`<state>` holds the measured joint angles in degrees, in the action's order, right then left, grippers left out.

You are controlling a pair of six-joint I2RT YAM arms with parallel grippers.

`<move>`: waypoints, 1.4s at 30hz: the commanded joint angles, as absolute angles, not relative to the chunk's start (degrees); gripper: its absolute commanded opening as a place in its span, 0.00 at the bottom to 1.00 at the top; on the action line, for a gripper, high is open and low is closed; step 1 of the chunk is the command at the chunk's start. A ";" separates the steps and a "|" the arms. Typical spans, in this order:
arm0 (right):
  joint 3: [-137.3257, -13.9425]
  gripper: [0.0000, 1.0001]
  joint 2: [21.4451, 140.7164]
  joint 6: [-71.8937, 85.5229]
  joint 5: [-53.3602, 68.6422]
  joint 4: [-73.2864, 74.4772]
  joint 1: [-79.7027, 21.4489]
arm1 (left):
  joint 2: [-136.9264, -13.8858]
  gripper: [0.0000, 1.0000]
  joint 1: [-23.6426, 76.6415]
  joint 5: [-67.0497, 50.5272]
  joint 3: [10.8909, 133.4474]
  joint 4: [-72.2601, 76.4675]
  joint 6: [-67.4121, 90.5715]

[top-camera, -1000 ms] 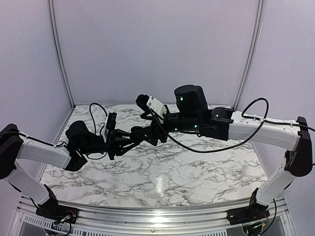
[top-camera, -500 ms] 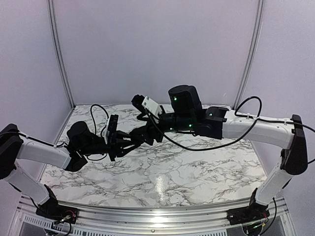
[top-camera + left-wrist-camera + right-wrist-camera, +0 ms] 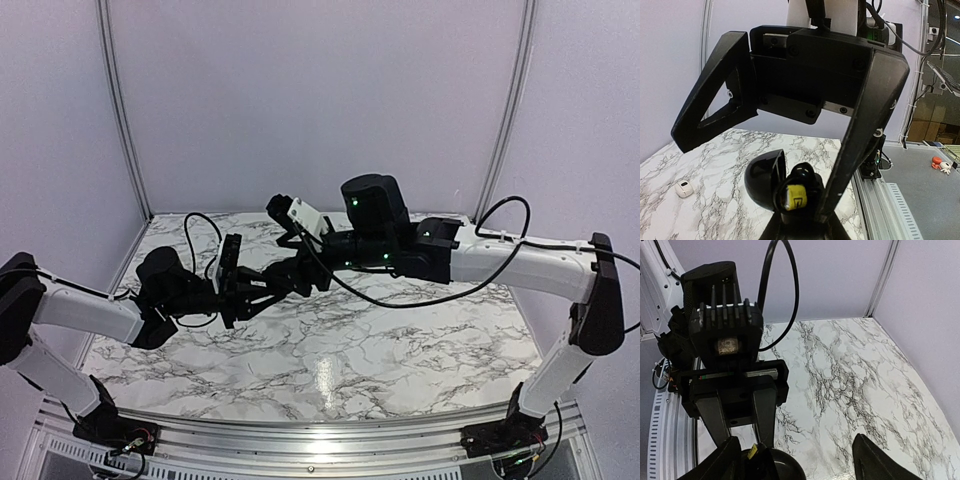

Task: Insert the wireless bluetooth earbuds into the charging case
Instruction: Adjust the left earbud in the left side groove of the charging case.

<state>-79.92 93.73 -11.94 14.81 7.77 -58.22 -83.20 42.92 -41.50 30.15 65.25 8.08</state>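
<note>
My left gripper (image 3: 800, 222) is shut on the black charging case (image 3: 765, 182) and holds it above the marble table with the lid open to the back. A yellow label (image 3: 794, 196) shows inside the case. Above the label a small glossy black rounded piece (image 3: 806, 172), seemingly an earbud, sits in the case. I see no second earbud. My right gripper (image 3: 800, 465) is open, and its wide-apart fingers (image 3: 865, 125) straddle the case from the far side. In the top view the two grippers, left (image 3: 288, 278) and right (image 3: 305, 262), meet mid-air over the table's middle.
A small white object (image 3: 684, 188) lies on the marble table (image 3: 340, 350) at the back. The table's metal rail (image 3: 885, 200) runs along the right of the left wrist view. Purple walls (image 3: 320, 100) close in the back and sides.
My right arm has moved slightly left toward the left gripper, its gripper still open around the case. In the last half second almost nothing moved.
</note>
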 commanded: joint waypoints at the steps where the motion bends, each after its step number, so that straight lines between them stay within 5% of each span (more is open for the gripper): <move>1: -78.26 0.76 90.49 -11.58 16.14 7.51 -57.83 | -81.68 0.00 42.88 -41.05 30.32 66.73 7.82; 11: -75.88 0.76 85.36 -12.13 16.76 5.18 -57.44 | -82.31 0.00 42.80 -38.57 31.88 61.12 6.07; 24: -90.30 0.34 94.76 -13.68 8.19 22.94 -57.39 | -81.64 0.00 42.98 -34.28 35.58 43.32 -6.03; 42: -94.44 0.20 100.03 -13.67 13.69 30.63 -57.36 | -81.87 0.00 43.13 -34.03 37.50 36.12 -10.55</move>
